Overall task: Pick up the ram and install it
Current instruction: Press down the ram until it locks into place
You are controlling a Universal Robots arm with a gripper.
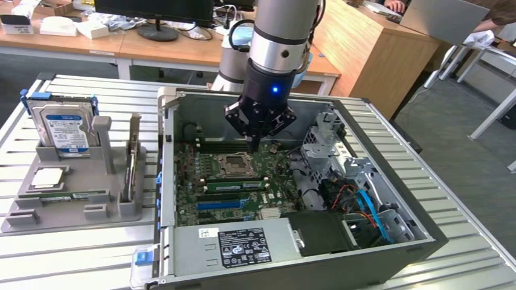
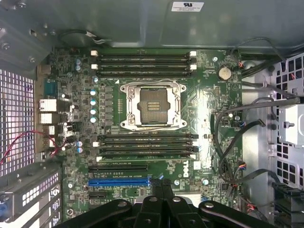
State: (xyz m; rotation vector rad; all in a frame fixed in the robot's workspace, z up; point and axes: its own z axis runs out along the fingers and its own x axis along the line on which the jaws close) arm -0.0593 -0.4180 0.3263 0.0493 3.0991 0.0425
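Over the open case (image 1: pixel 173 181) on the slatted worktop (image 1: pixel 467 199), the arm hangs straight down. Its end effector (image 1: pixel 253 145) is clenched, the fingers pressed together with nothing between them. The tips sit well above the motherboard (image 1: pixel 190 181), near the far edge of the CPU socket (image 1: pixel 234 162). From the wrist view, the end effector (image 2: pixel 161 189) is over the board's near side, close to the blue slot (image 2: pixel 118 181), with the socket (image 2: pixel 152 105) and the dark memory slots (image 2: pixel 145 145) spread out beyond it.

Well apart from the arm, on the exterior view's left, a grey holder (image 1: pixel 113 208) stands on the worktop. What looks like the ram (image 1: pixel 72 195) lies flat along its near part, a thin green stick, though it is hard to make out from here. A hard drive (image 1: pixel 66 130) stands upright at the holder's far end.
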